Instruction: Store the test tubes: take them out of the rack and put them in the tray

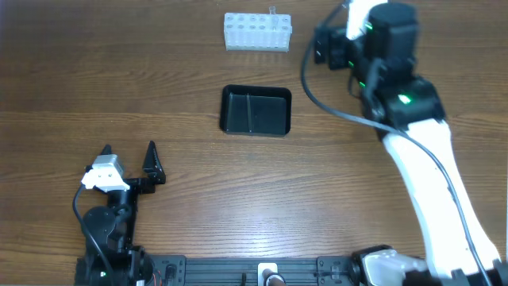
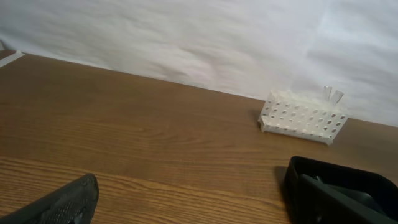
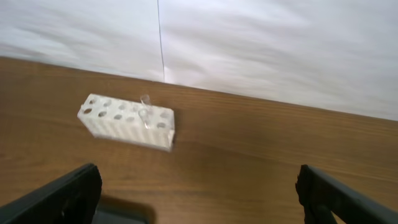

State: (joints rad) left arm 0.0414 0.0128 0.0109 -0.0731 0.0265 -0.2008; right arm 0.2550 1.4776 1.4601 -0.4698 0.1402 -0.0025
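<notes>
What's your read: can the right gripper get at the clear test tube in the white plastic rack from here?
Probably yes. The right gripper is open and faces the white plastic rack, where the clear test tube stands at the end nearest it. Bare wooden table lies between them.

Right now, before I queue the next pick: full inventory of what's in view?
white perforated plastic tube rack: 1, white, far side of the table, middle.
clear test tubes: 2 as far as I can tell, clear, standing in the rack's end on the right arm's side.
black rectangular two-compartment tray: 1, black, table centre, nearer the arms than the rack, apart from it.
brown wooden table: 1, brown, under everything.
white backdrop: 1, white, behind the table's far edge.
left arm: 1, black with a white part, near left, jaws open.
right arm: 1, white and black, far right beside the rack, jaws open.
</notes>
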